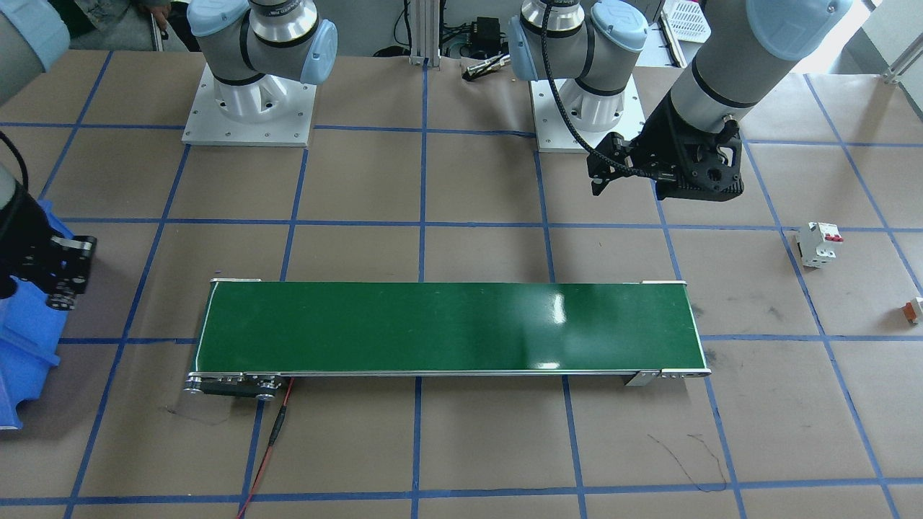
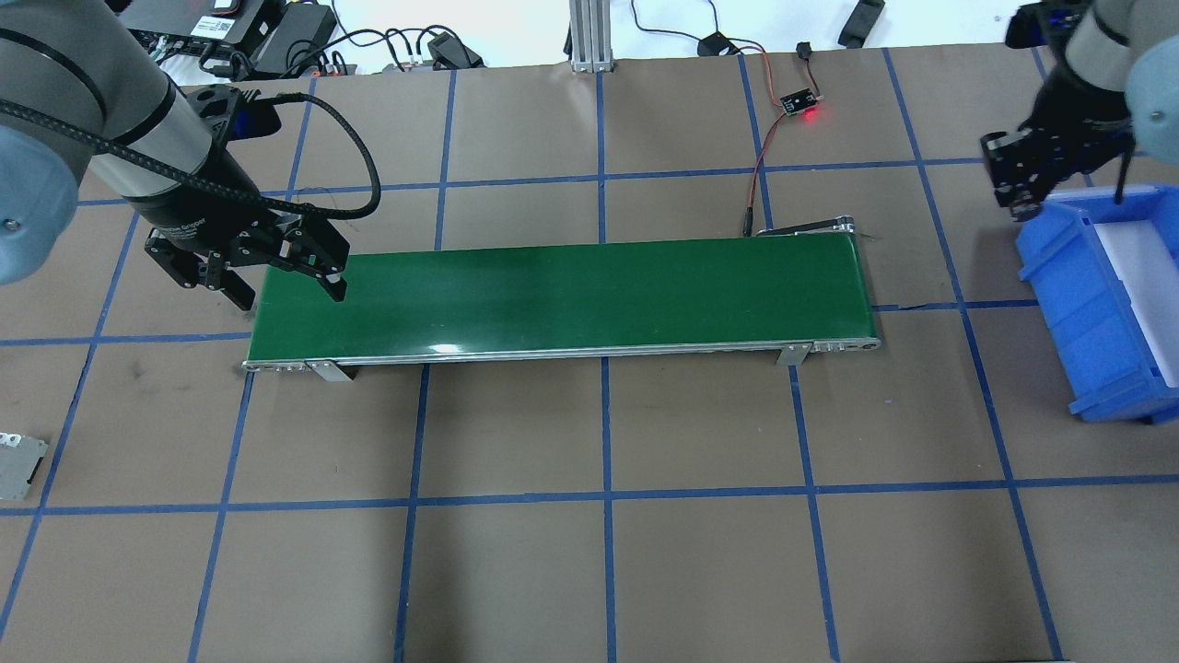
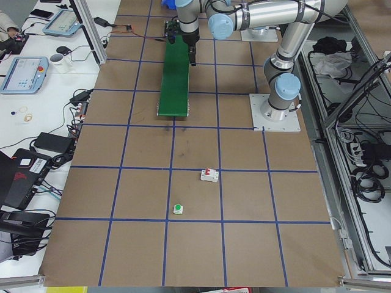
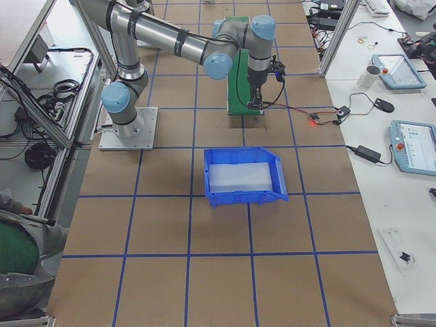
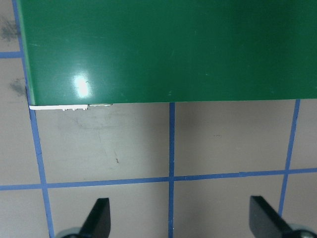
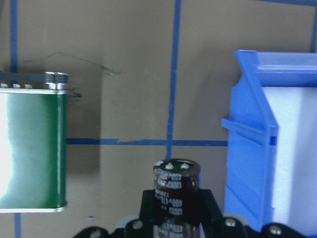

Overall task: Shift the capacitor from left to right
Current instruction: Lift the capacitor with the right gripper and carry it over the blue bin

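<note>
The capacitor (image 6: 176, 191), a dark cylinder with a metallic top, lies level between the fingers of my right gripper (image 6: 173, 218). In the overhead view my right gripper (image 2: 1018, 189) hangs above the table by the far left corner of the blue bin (image 2: 1105, 304), right of the green conveyor belt (image 2: 571, 295). The capacitor itself is hidden in that view. My left gripper (image 2: 291, 295) is open and empty over the belt's left end. The left wrist view shows its open gripper (image 5: 181, 220) above bare table beside the belt (image 5: 163, 49).
A white circuit breaker with red switches (image 1: 820, 244) and a tiny orange-and-white part (image 1: 913, 308) lie on the table beyond the belt's left end. The circuit breaker lies at the left edge. A sensor board with wires (image 2: 799, 101) sits behind the belt.
</note>
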Motion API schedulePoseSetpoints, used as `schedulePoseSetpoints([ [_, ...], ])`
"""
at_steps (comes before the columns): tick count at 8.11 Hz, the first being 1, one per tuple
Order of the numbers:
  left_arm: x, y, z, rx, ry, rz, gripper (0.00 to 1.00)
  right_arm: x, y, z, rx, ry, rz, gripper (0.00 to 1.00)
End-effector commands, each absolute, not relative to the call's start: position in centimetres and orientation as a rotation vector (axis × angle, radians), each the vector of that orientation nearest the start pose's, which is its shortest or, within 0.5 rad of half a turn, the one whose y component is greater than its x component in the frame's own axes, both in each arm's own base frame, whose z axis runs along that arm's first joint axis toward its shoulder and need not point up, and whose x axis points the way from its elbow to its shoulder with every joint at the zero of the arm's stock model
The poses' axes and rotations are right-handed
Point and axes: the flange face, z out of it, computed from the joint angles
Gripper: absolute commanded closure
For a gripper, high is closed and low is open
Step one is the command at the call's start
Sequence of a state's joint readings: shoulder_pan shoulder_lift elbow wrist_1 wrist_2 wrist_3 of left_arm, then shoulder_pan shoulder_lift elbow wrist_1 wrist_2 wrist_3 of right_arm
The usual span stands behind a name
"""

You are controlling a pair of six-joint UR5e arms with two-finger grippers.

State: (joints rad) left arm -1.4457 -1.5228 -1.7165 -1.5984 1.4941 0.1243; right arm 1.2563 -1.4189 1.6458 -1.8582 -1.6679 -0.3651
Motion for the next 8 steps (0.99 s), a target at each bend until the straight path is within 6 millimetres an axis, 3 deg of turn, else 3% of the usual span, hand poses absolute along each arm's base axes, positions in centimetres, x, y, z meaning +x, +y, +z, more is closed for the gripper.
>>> schedulePoseSetpoints([
  [1,-8.3,-47.1,43.8,-0.010,3.229,0.186,0.00,-17.9,-53.4,41.1,-0.136,3.281,-0.006,1.00],
  [2,-8.3,-47.1,43.8,-0.010,3.229,0.186,0.00,-21.3,-52.5,40.5,-0.139,3.272,0.014,1.00],
  [4,-8.4,-47.1,43.7,-0.011,3.231,0.188,0.00,-25.9,-52.4,36.6,-0.154,3.227,0.078,1.00],
  [7,-8.4,-47.1,43.7,-0.008,3.232,0.188,0.00,-28.3,-53.1,32.7,-0.213,3.186,0.073,1.00],
  [8,-8.4,-47.1,43.7,-0.008,3.232,0.188,0.00,-29.3,-53.6,30.1,-0.200,3.132,0.060,1.00],
])
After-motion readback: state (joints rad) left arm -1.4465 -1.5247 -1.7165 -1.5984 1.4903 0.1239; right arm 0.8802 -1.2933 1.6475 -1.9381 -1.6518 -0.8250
